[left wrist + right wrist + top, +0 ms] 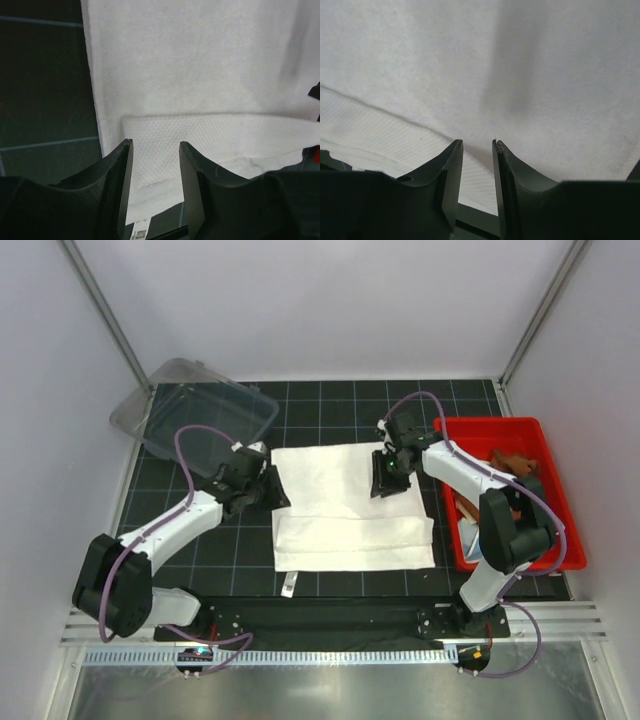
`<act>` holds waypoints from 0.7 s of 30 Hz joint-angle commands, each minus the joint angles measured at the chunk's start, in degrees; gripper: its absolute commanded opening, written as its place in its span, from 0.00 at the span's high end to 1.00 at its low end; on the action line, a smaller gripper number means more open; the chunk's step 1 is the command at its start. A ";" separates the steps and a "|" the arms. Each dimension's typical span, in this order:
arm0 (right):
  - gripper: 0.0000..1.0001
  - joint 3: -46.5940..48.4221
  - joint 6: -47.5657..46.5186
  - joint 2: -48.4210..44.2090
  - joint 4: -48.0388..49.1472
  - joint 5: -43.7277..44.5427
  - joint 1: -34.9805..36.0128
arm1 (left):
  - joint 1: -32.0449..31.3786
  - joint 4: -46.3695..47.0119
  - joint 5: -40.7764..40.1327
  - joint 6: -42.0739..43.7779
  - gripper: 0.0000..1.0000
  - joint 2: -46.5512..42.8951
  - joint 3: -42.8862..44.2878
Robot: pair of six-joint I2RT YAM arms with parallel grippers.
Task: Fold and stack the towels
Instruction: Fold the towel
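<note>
White towel (350, 525) lies mid-mat (330, 410), near edge doubled over. Looks like thick terry: light and floppy, so pinch the side edges or corners. Left gripper (268, 488) is at its left edge, right gripper (390, 474) near the far-right corner. Both have jaws apart, holding nothing.

A clear tub (195, 410) sits at the black grid mat's (330, 405) far-left corner, a red bin (500, 424) at right

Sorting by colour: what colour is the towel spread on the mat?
Cream-white towel, clearest in the top external view.
</note>
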 commanded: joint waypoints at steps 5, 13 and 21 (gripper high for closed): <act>0.60 -0.48 -6.77 1.16 -5.31 -2.35 3.50 | 6.71 -1.70 0.31 -0.61 0.53 -2.64 3.69; 0.58 -8.91 -3.43 -6.39 -4.52 -2.80 4.56 | 6.71 1.02 4.71 -1.92 0.54 -3.33 -2.28; 0.58 -14.10 -1.59 -12.64 -3.73 -4.11 6.05 | 3.55 2.51 5.50 -4.20 0.54 -6.49 -7.91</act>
